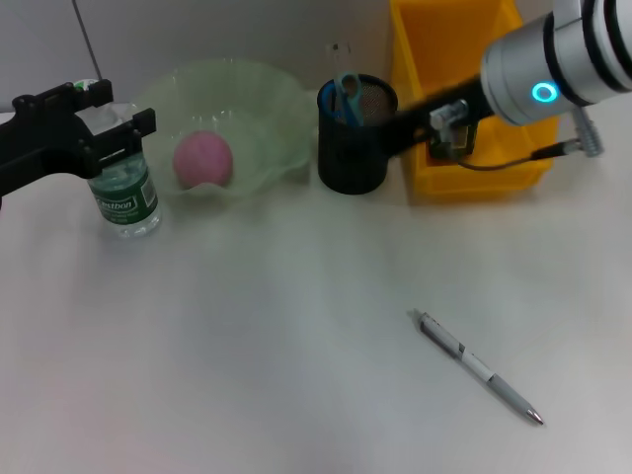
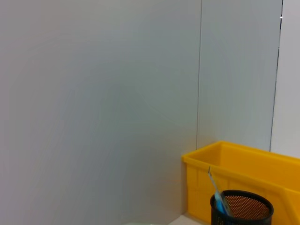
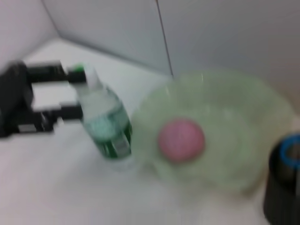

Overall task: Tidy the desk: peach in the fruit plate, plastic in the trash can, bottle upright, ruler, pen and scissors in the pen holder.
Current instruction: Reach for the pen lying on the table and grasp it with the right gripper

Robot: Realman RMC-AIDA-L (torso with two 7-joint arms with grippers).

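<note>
— Gripper on the left [image 1: 117, 133] first: its black fingers are up in the air by the top of the bottle [image 1: 124, 193], part open with nothing between them, so they're not pressing it. The bottle stands upright on the desk [image 1: 247, 346], green cap on top, just beside the fruit plate [image 1: 267, 109]. I'd guess the fingers are there to steady it or have just let go of it.

— And nearest to us?

— Nearest is the pen [image 1: 479, 367], lying flat on the desk, tip toward the right front, well apart from everything else. It looks like the one piece not yet put away.

— Farther back?

— The peach [image 1: 203, 160] sits inside the pale green fruit plate, so that part seems done. Next to it the black mesh pen holder [image 1: 355, 138] has the scissors [image 1: 346, 97] standing in it, blue handles up, with what may be the ruler's thin clear edge beside them; I can't be sure of that.

— The right gripper?

— It's up by the pen holder, in front of the yellow trash can [image 1: 464, 59], and its fingers are blurred but open, so it holds nothing. Any plastic in the can isn't visible from here.
</note>
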